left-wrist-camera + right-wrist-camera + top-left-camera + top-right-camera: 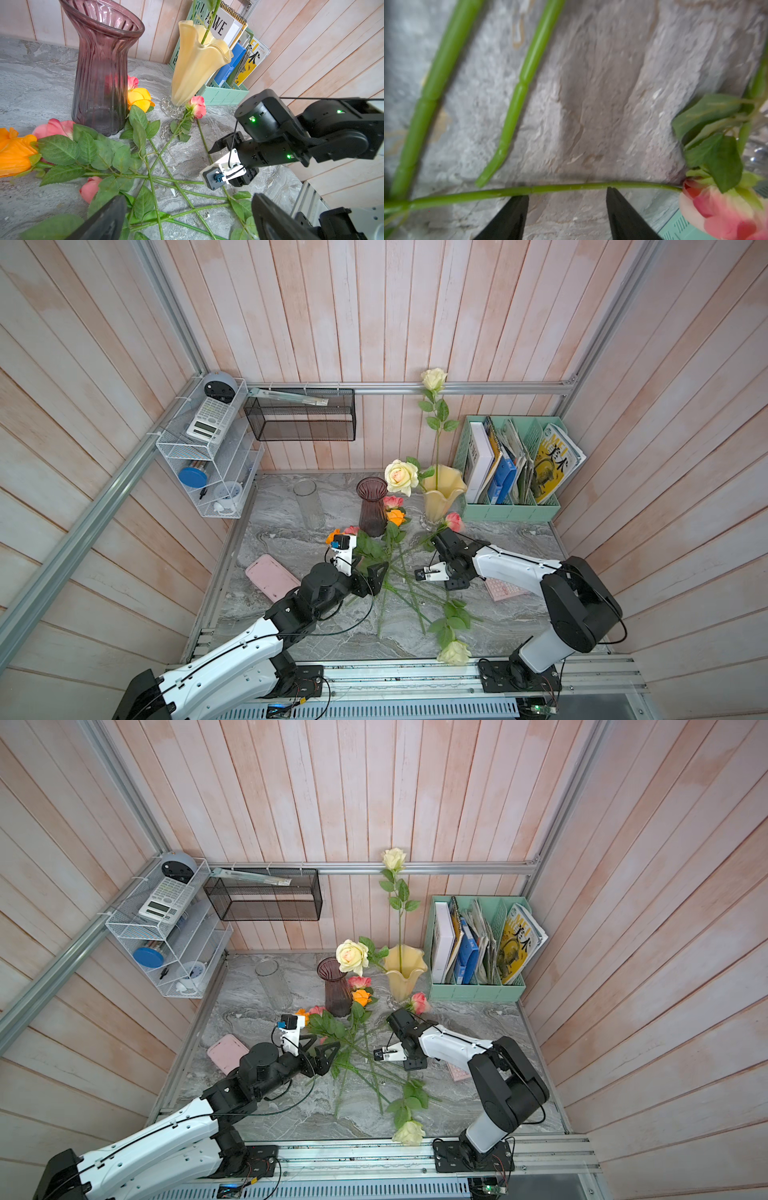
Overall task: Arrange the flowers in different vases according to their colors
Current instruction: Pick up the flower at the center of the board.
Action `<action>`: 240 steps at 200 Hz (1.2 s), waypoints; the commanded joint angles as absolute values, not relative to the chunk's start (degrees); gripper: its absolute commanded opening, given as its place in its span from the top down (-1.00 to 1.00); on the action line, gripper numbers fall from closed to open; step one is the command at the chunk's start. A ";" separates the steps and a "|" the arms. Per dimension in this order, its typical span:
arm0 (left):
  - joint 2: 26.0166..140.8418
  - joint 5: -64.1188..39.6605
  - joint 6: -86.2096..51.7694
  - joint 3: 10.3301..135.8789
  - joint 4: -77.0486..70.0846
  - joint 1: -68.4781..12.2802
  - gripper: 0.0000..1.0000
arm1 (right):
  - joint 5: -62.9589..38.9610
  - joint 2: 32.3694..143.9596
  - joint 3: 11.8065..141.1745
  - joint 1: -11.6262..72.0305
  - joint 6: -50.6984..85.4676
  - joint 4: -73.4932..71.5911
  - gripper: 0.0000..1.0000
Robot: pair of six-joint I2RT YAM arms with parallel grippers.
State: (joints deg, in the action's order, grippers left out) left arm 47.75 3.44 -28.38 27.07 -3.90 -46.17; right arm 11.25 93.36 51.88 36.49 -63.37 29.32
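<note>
— While two cream roses [433, 378] stand in the yellow vase [442, 489], where are the rest?

— One more, the third cream rose [454, 652], lies at the near edge of the worktop [291, 539]. Pink and orange roses [396, 517] lie with stems crossed around the purple vase [372, 506], with the clear vase [309, 504] beside it.

— And the hands?

— Partly open, the right hand [568, 192] grips nothing. Its fingertips sit at the stem of the third cream rose [720, 214], perhaps touching, though that view is blurred. Spread wide over the leaves, the left hand [189, 196] holds nothing either.
</note>
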 commanded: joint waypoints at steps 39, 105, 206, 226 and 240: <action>43.95 5.10 -28.19 25.92 -0.01 -45.93 -1.00 | 4.67 98.88 59.92 37.79 -64.03 36.24 -0.24; 41.66 6.37 -28.39 25.52 1.60 -45.93 -1.00 | -0.99 100.88 59.74 37.79 -64.21 39.86 -0.10; 37.84 7.29 -29.08 23.42 1.76 -45.96 -1.00 | -2.04 104.87 59.77 37.79 -67.72 41.80 0.05; 37.79 7.39 -29.04 23.44 1.87 -46.05 -1.00 | -2.33 106.62 61.71 37.83 -66.81 42.79 0.47; 37.95 7.38 -28.95 23.38 2.02 -45.95 -1.00 | -2.19 107.38 62.50 37.89 -66.21 42.72 0.70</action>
State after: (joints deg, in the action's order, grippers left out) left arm 38.28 6.48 -28.75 24.32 1.63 -46.17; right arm 2.35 102.72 62.57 37.60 -61.56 37.50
